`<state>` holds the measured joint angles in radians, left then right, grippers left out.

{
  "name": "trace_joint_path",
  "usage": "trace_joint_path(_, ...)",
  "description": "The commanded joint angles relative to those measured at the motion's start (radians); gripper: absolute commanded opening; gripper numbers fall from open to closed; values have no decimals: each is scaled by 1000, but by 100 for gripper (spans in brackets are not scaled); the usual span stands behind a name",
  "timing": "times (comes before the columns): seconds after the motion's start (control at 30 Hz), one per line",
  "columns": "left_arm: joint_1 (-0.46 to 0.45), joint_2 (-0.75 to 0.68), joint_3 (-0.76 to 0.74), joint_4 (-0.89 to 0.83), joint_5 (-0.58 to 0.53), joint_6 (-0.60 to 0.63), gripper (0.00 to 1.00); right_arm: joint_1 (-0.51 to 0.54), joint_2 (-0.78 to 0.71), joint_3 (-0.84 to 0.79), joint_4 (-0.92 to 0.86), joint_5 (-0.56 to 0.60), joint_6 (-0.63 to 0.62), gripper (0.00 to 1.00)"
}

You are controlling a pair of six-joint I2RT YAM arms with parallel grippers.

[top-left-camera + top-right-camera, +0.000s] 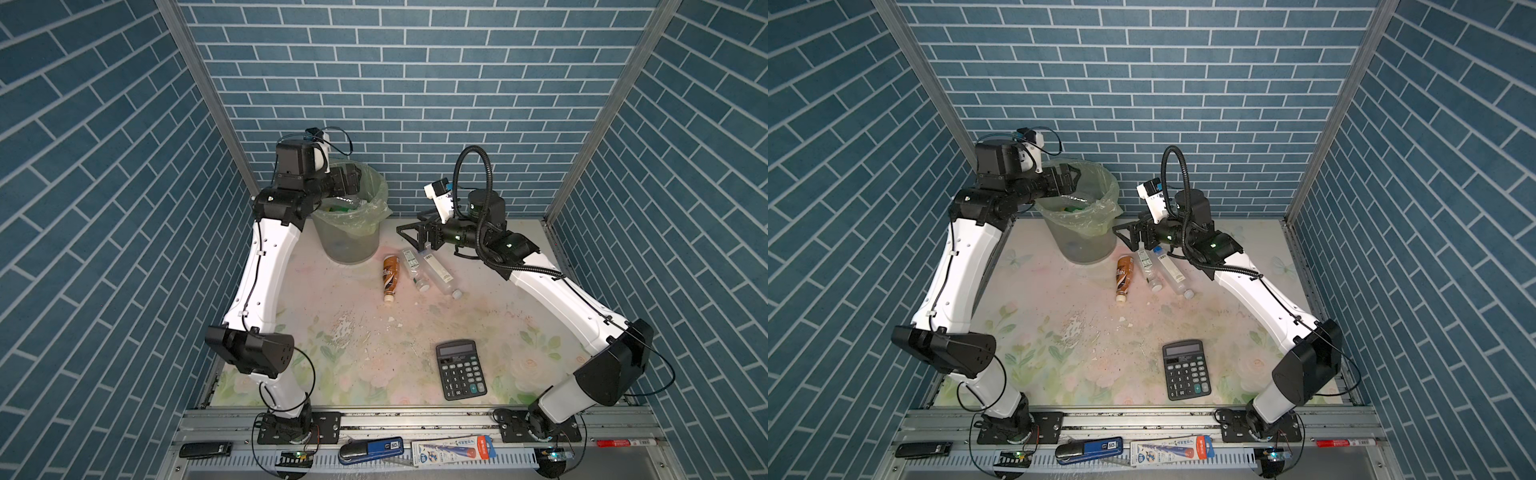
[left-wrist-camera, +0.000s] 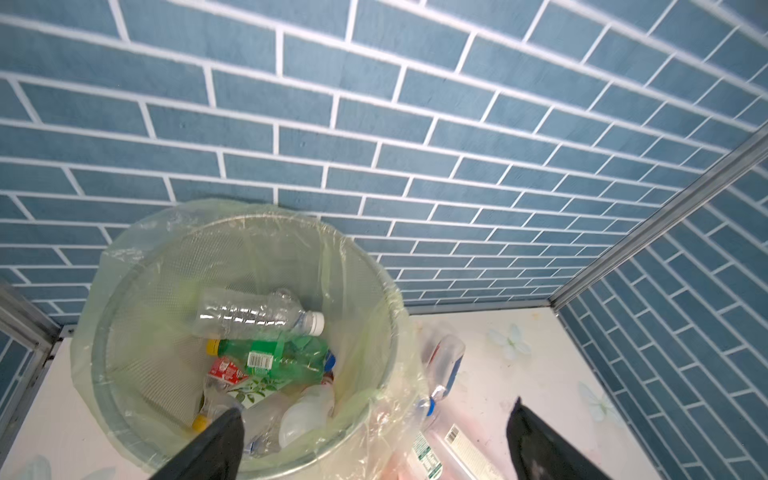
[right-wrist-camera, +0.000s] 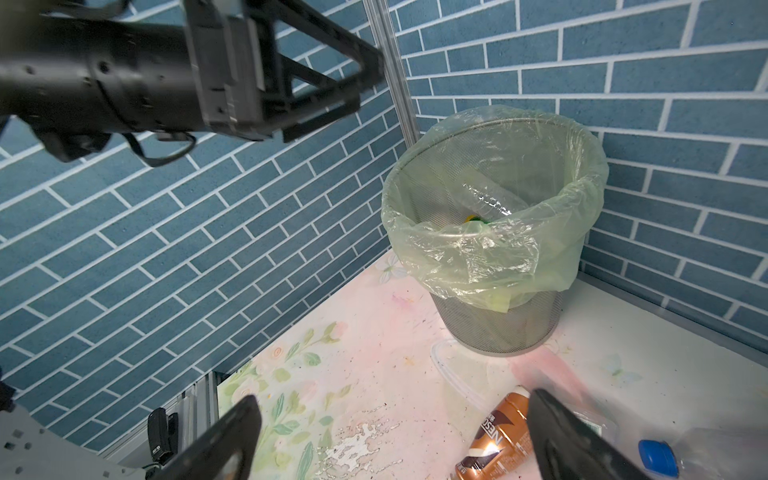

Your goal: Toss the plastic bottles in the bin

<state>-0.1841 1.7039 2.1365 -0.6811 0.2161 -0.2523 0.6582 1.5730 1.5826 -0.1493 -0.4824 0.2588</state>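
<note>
Robot test booth, blue brick-print panels (image 1: 415,83) in aluminium posts (image 1: 208,95) walling a floral counter (image 1: 374,374), arm bases (image 1: 286,422) bolted to a rail (image 1: 415,420) along the counter's front edge.

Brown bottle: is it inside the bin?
No, the brown bottle lies on its side on the table, outside the bin.

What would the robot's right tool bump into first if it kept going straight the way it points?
Probably the bin: the open right tool points toward its bag-draped side, with nothing between them. Depth is unclear, so it could pass just in front.
</note>
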Motion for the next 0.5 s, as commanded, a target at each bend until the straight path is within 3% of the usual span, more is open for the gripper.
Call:
trace_joint_path(0.0, -10, -19, -58, 39, 31, -26, 99, 3, -26, -26, 15, 32, 14, 99)
trace_joint_path(0.2, -35, -153, -238, 124, 57, -64, 99, 1, -26, -48, -54, 141, 20, 99)
trace_joint_path(0.47, -51, -378, -674, 331, 102, -200, 99, 3, 6, -160, -45, 220, 92, 99)
